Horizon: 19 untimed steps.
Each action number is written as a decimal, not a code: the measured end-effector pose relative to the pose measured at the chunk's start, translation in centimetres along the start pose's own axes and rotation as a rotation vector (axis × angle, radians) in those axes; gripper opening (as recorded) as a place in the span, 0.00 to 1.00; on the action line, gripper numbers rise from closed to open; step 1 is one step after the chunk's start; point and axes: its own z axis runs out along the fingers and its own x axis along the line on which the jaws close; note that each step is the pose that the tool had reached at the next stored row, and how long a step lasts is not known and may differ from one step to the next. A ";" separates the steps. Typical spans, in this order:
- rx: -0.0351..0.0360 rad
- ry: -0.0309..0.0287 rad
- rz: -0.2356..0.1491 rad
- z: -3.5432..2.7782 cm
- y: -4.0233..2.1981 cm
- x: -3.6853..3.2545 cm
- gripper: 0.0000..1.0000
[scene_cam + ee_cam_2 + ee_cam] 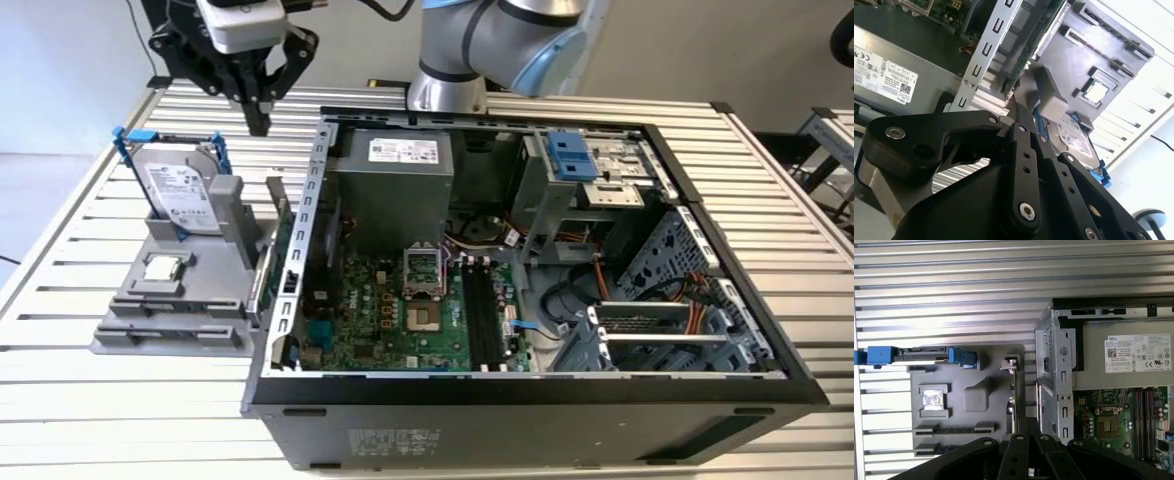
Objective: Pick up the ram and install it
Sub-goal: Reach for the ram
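An expansion card stands on edge in a slot along the grey holder's (174, 325) side nearest the computer case, seen as a thin strip in the first wrist view (1013, 390) and as a green board in the second wrist view (1029, 50). My gripper (256, 122) hangs above the far end of the holder, fingers pointing down, shut and holding nothing. In the first wrist view the gripper (1026, 427) lines up with the card's end, well apart from it. The motherboard's black slots (483, 315) lie inside the open case.
A hard drive in a blue bracket (180, 190) stands upright on the holder, with a small square chip (163, 267) in front of it. The case's metal wall (314, 200) runs close beside the expansion card. A power supply (394, 190) and cables fill the case's back.
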 end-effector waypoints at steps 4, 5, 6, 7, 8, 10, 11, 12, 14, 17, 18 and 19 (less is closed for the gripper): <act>0.0000 0.0000 0.000 -0.02 -0.02 0.88 0.00; 0.0000 0.0000 0.000 -0.02 -0.02 1.10 0.00; 0.0000 0.0000 -0.001 -0.03 -0.03 1.34 0.00; 0.0000 0.0000 0.000 -0.03 -0.03 1.57 0.00; 0.0000 0.0000 -0.001 -0.04 -0.03 1.80 0.00; 0.0000 0.0000 -0.001 -0.05 -0.04 2.25 0.00; 0.0000 0.0000 -0.001 -0.05 -0.04 2.47 0.00; 0.0000 0.0001 -0.001 -0.05 -0.04 2.70 0.00; 0.0000 0.0001 -0.001 -0.06 -0.03 3.14 0.00; 0.0000 0.0000 -0.001 -0.07 -0.03 3.81 0.00; 0.0001 0.0001 -0.001 -0.08 -0.03 4.03 0.00; 0.0000 0.0000 -0.001 -0.08 -0.04 4.26 0.00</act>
